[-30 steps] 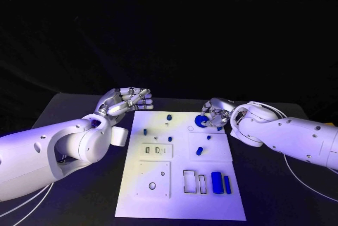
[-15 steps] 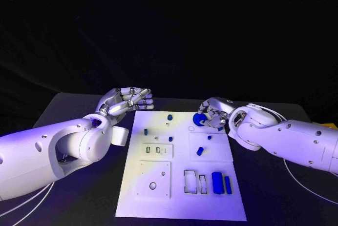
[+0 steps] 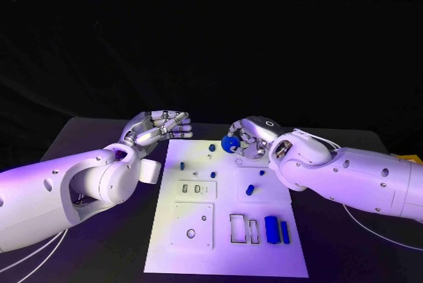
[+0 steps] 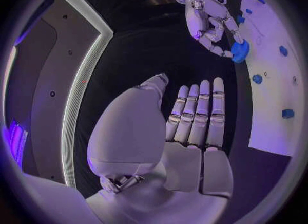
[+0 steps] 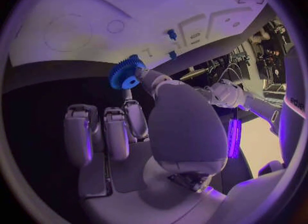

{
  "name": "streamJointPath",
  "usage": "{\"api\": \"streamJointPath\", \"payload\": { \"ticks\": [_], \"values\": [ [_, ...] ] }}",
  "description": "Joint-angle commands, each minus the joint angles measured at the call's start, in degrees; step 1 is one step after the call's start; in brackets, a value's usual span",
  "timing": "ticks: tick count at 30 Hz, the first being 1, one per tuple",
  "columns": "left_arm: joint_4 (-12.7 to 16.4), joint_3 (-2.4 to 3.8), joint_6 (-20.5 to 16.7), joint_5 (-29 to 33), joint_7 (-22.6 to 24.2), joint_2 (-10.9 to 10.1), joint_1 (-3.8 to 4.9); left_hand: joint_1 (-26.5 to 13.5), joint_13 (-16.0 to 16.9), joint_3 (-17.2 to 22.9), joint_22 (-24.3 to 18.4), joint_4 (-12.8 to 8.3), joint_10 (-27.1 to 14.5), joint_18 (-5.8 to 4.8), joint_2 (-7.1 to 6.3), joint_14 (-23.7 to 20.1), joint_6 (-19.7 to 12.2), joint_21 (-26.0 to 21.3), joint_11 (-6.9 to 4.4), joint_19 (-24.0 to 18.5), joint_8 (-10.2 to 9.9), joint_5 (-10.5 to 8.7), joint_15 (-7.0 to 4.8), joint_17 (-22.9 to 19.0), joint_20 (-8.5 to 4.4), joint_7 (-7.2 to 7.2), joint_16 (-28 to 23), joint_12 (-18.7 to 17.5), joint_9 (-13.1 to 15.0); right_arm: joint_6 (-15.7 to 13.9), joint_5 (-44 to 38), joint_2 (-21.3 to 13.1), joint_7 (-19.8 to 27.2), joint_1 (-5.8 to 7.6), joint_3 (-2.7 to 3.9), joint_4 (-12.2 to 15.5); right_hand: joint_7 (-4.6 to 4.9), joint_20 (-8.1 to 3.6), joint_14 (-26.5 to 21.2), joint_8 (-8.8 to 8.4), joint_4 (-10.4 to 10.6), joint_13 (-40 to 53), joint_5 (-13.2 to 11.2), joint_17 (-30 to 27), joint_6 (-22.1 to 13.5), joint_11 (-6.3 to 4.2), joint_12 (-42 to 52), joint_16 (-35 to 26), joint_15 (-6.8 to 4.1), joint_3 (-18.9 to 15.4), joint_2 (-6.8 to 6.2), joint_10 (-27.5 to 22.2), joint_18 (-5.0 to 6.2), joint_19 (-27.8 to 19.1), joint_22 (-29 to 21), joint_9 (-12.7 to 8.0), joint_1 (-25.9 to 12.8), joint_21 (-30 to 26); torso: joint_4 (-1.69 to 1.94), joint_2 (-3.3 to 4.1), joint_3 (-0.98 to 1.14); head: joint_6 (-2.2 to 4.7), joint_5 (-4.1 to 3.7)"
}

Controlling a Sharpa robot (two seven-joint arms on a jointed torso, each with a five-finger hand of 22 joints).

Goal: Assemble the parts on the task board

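Note:
The white task board [image 3: 225, 246] lies in the middle of the table. My right hand [image 3: 249, 136] hovers over its far edge and pinches a blue gear [image 3: 231, 142] at its fingertips. The right wrist view shows the gear [image 5: 126, 74] held above the board [image 5: 77, 23]. In the left wrist view the gear [image 4: 240, 52] hangs from the right hand [image 4: 210, 18] near the board [image 4: 276, 95]. Beside the board's far left corner, my left hand [image 3: 159, 128] is raised, fingers stretched out and holding nothing; its palm [image 4: 192, 131] is bare.
Several small blue parts stand on the board: a peg [image 3: 211, 147] near the gear, a peg [image 3: 249, 188] in the middle, and two blue blocks [image 3: 275, 228] at the near right beside empty rectangular slots [image 3: 238, 227]. A round hole [image 3: 191, 233] lies near left.
My right hand has carried the blue gear leftward, from over the board's far right part toward its far middle. The left hand has stayed put.

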Motion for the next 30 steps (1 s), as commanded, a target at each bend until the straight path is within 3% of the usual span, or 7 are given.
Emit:
{"api": "streamJointPath", "payload": {
  "ticks": [1,9,14,30],
  "values": [
    [0.11,0.05,1.05,0.11,0.22,0.2,0.06,-0.39,0.07,0.31,-0.1,-0.1,0.02,0.67,0.25,-0.31,-0.37,-0.21,0.26,-0.15,-0.33,-0.17,0.13,0.06,0.4,1.43,-0.19,-0.35,-0.08,-0.86,-3.58,1.18,-1.77,0.01,-0.04,-0.07,-1.23,-0.21,5.11,0.52,0.02,-0.08,0.1,11.13,1.75,-0.01,0.11,0.21,-0.2,0.43,-0.07,0.39,-1.06,1.41,8.84,0.83,-0.4,0.23,0.0,0.03,-0.01,0.02,0.12],
    [0.13,0.05,1.1,0.11,0.23,0.43,0.07,-0.39,0.07,0.31,-0.1,-0.1,0.02,0.67,0.25,-0.31,-0.37,-0.21,0.26,-0.15,-0.33,-0.17,0.13,0.06,0.4,1.43,-0.19,-0.35,-0.08,0.27,-3.81,4.59,-1.96,-0.42,-0.29,-1.64,-1.23,-0.21,5.11,0.51,0.02,-0.07,0.1,11.13,1.74,-0.01,0.11,0.21,-0.21,0.45,-0.08,0.39,-1.06,1.4,8.83,0.83,-0.43,0.22,0.16,0.09,-0.02,-0.07,0.13],
    [0.12,0.05,1.07,0.11,0.3,0.47,0.07,-0.39,0.07,0.31,-0.1,-0.1,0.02,0.67,0.25,-0.31,-0.37,-0.21,0.26,-0.15,-0.33,-0.17,0.13,0.06,0.4,1.43,-0.19,-0.35,-0.08,1.03,-3.66,6.33,-1.87,-1.07,-0.44,-3.0,-1.2,-0.24,5.1,0.38,0.04,-0.03,0.06,11.07,1.62,0.0,0.12,0.2,-0.22,0.61,-0.14,0.43,-1.04,1.35,8.78,0.81,-0.69,0.16,-0.02,0.09,-0.02,-0.15,0.3],
    [0.08,0.06,1.0,0.11,0.4,0.57,0.07,-0.39,0.07,0.31,-0.1,-0.1,0.02,0.67,0.25,-0.31,-0.37,-0.21,0.26,-0.15,-0.33,-0.17,0.13,0.06,0.4,1.43,-0.19,-0.35,-0.08,2.84,-3.27,9.19,-1.57,-2.9,-0.64,-5.56,-1.17,-0.25,5.09,0.29,0.06,0.0,-0.01,11.03,1.55,0.03,0.13,0.18,-0.21,0.69,-0.2,0.44,-1.01,1.28,8.7,0.8,-0.91,0.09,0.03,0.07,0.04,-0.72,0.57]
  ]
}}
